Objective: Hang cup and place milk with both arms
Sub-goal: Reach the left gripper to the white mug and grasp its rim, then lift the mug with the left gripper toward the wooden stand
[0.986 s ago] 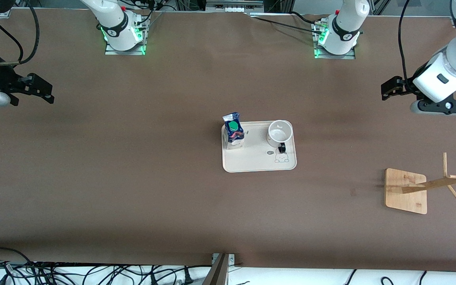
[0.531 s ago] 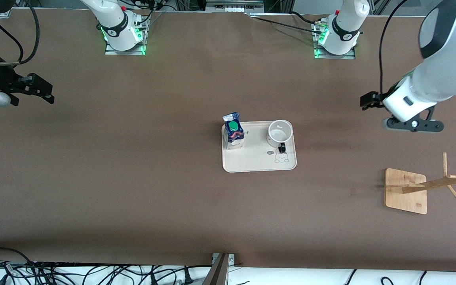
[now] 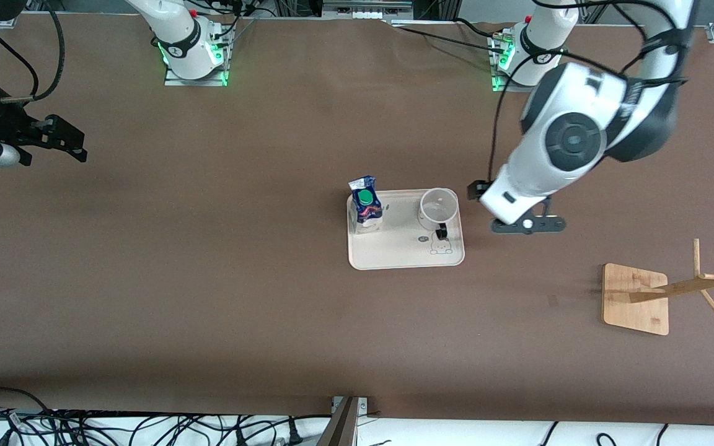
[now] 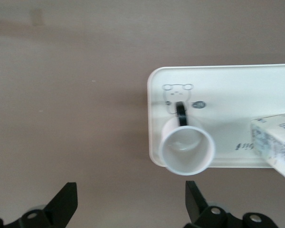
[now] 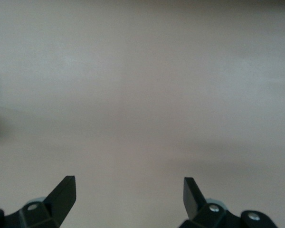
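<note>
Beside the cup point(image 3: 438, 207), left gripper point(image 4: 130, 204) fingers point(image 4: 64, 205) spread wide, holding nothing.

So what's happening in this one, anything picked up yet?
Nothing is held yet. The left gripper hangs open over the table beside the tray, close to the cup. The cup and the milk both stand upright on the tray. The wooden rack stands toward the left arm's end of the table. The right gripper waits, open, over bare table at its own end.
</note>
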